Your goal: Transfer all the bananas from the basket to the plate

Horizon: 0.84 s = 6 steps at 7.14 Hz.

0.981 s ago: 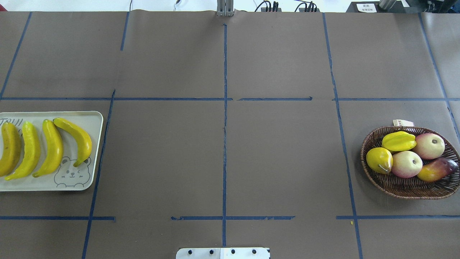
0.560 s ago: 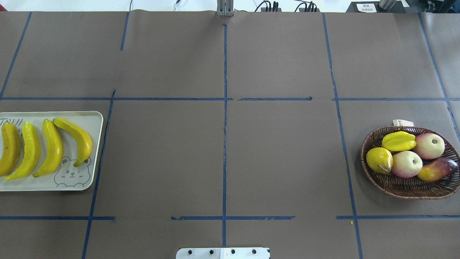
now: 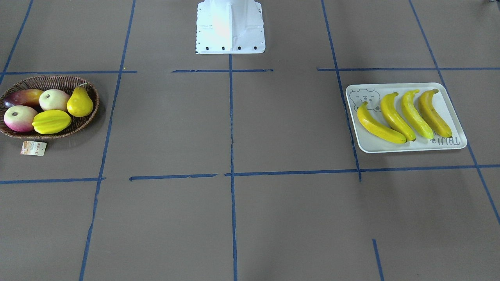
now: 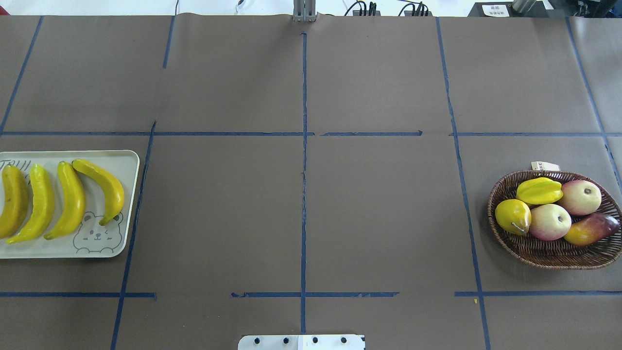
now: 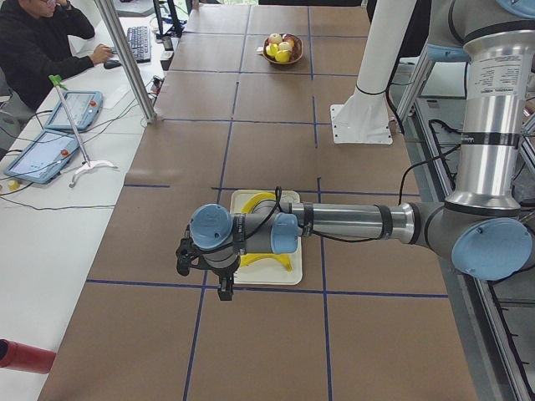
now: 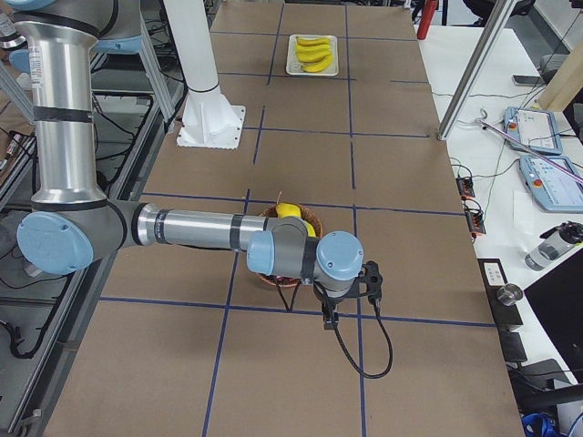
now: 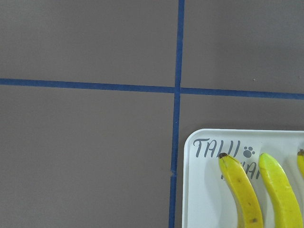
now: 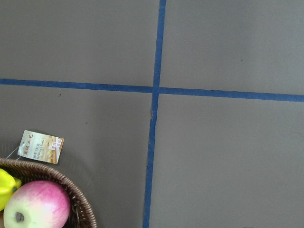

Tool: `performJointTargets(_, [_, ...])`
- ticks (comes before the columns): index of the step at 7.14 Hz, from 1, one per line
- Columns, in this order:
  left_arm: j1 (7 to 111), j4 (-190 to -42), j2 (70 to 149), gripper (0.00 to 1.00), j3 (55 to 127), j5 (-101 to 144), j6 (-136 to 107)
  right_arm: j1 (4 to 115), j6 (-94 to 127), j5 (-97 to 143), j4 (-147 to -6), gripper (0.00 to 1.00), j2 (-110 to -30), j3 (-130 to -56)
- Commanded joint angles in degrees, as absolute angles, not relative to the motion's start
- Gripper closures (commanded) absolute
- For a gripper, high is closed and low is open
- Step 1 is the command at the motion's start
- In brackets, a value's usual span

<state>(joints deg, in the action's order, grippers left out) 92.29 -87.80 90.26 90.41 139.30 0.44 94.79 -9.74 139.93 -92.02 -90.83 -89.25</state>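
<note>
Several yellow bananas (image 4: 70, 199) lie side by side on the off-white bear plate (image 4: 124, 163) at the table's left; they also show in the front view (image 3: 381, 127) on the plate (image 3: 390, 147). The brown wicker basket (image 4: 534, 253) at the right holds no banana. My left gripper (image 5: 223, 290) hangs above the plate's outer end (image 5: 251, 277). My right gripper (image 6: 326, 317) hangs above the basket's outer side (image 6: 311, 217). Both show only in the side views, and both are open. The left wrist view shows the plate corner (image 7: 199, 190) and three banana tips (image 7: 244, 194).
The basket (image 3: 50, 80) holds a starfruit (image 4: 538, 191), a pear (image 4: 512, 216), two apples (image 4: 550, 221) and a mango (image 4: 590, 229). Its paper tag (image 8: 40, 146) lies on the brown mat. The white robot base (image 3: 229, 27) stands mid-table. An operator (image 5: 42, 42) sits at the side desk.
</note>
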Motion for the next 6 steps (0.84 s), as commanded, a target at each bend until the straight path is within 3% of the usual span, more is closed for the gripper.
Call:
performJointTargets(1, [92.3,-87.8,90.3,0.0,90.3,139.2,0.5,95.7,-9.6,140.0,-91.4,0.0,-91.0,-88.8])
performJointTargets(6, [92.3,-88.4,90.3,0.0,89.7,139.0,1.1,95.9,-9.3,140.3,-91.5,0.0,-91.0,-88.7])
